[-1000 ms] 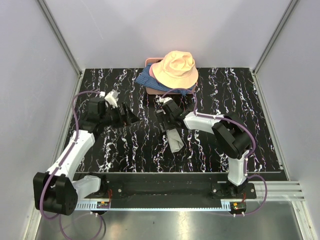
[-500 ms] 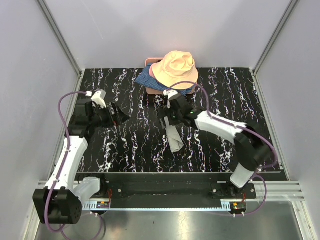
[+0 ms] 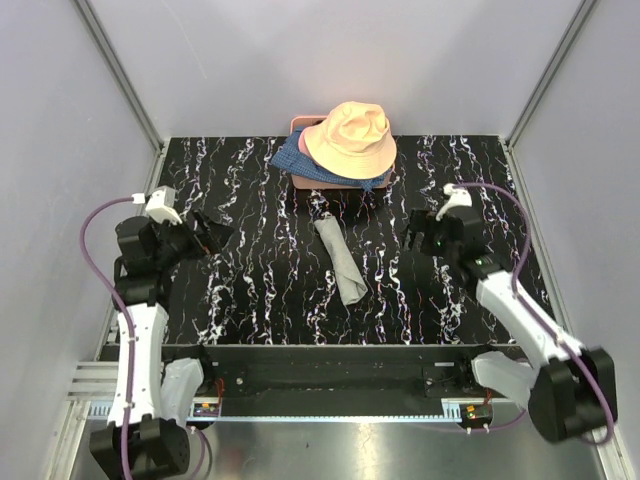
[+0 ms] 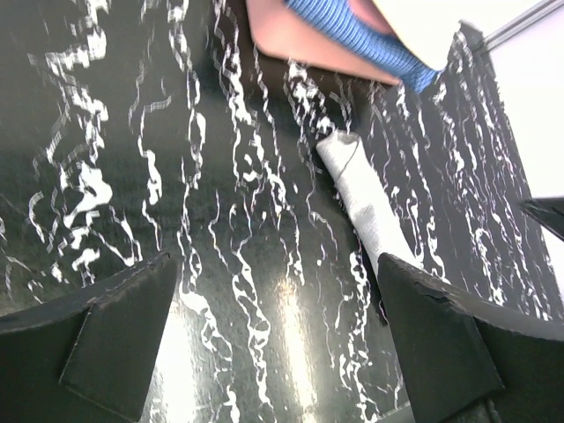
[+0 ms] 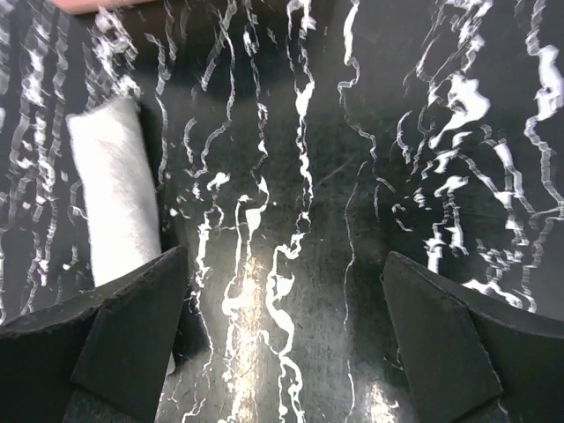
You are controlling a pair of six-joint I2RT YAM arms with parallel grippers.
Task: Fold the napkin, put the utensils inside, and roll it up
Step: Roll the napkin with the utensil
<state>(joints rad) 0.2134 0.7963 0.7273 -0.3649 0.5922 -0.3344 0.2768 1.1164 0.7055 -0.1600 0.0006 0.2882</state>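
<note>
We see a worktop [image 3: 250,290] of glossy black, streaked all over with thin white veins like marble. Near its middle, the rolled napkin [image 3: 340,262] is a plain light grey with no pattern. At the far edge, the bucket hat [image 3: 350,138] is one soft peach tone. The fabric [image 4: 361,35] under it is blue with a fine woven pattern, and the open bin [image 4: 282,35] beneath that is salmon pink. The left arm [image 3: 140,340] and right arm [image 3: 520,310] are white with black joints, each trailing a purple cable [image 3: 95,225]. The left gripper [image 4: 282,352] and right gripper [image 5: 286,344] have matt black fingers [image 5: 441,335]. The walls [image 3: 300,60] are pale grey.
</note>
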